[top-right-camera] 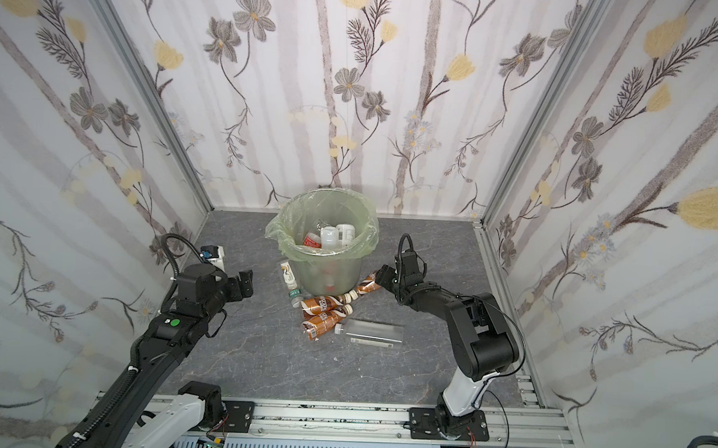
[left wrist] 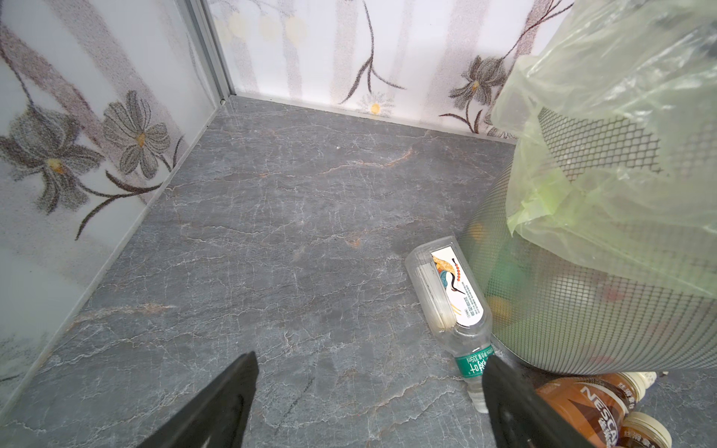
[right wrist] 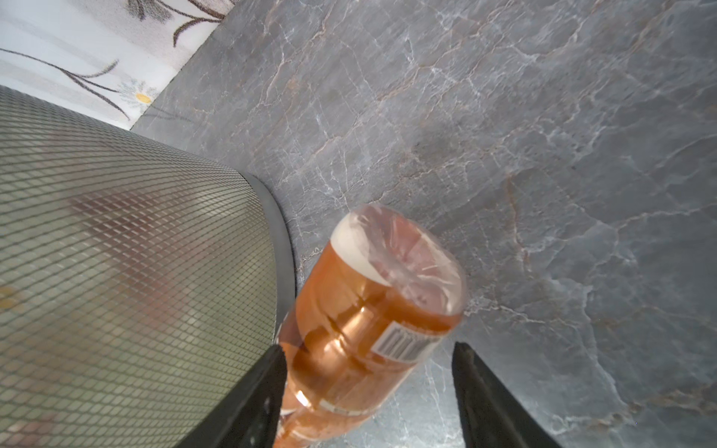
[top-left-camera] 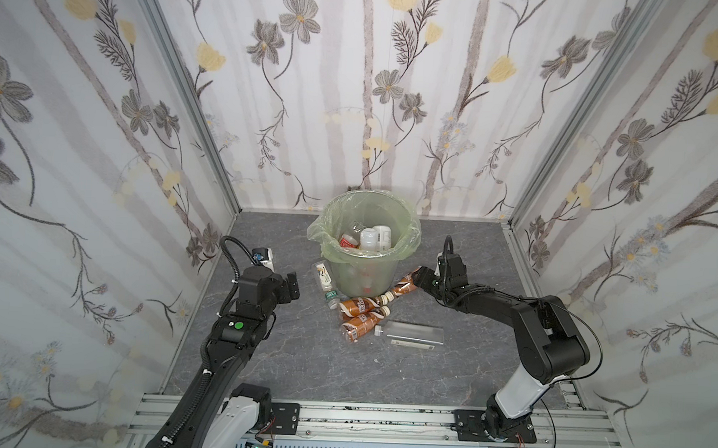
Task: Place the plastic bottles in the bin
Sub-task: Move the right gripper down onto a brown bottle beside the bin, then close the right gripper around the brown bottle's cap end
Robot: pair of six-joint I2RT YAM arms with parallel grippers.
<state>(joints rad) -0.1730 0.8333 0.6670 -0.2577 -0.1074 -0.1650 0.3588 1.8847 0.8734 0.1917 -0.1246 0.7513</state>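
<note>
Right gripper (right wrist: 368, 346), released, straddles the base end of a brown-and-white labelled amber plastic bottle (right wrist: 372, 294) lying on the grey marbled desk (right wrist: 543, 155) just beside the pale green bag-lined round bin (right wrist: 116, 232), long axis skirting its foot.

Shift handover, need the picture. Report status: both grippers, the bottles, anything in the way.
Left gripper open, empty, left of bin. Right gripper open, astride brown bottle on table, not closed yet. Bin wall hard by one finger. More bottles loose out front.
</note>
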